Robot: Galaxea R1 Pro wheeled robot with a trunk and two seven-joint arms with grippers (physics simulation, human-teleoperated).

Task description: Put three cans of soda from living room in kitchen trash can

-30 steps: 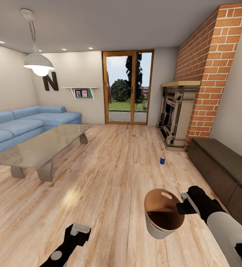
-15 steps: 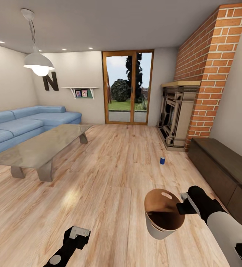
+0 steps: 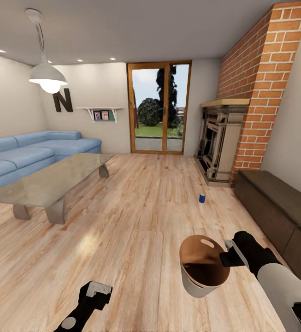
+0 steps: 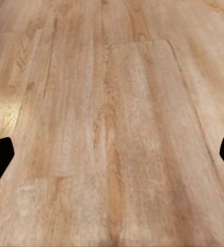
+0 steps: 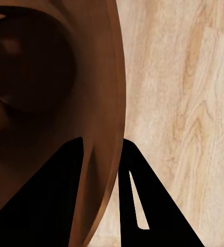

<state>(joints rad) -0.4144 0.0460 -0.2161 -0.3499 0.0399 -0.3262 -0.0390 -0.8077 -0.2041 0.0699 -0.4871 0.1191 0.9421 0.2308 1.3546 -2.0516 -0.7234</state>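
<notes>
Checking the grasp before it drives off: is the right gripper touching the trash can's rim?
Touching. In the right wrist view the right gripper has one finger inside and one outside the trash can wall, pinching its rim.

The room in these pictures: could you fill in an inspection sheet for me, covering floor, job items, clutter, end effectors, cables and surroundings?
Surface: light wood floor, bare planks under the left arm.
Job's things: blue can upright on the floor near the fireplace; bin held up, brown inside.
Clutter: nothing seen.
End effectors: right end effector clamped on the bin's rim; left end effector open, holding nothing.
Cables: the hanging lamp's cord, at the ceiling.
Surroundings: blue sofa, low table, dark cabinet, glass doors.
</notes>
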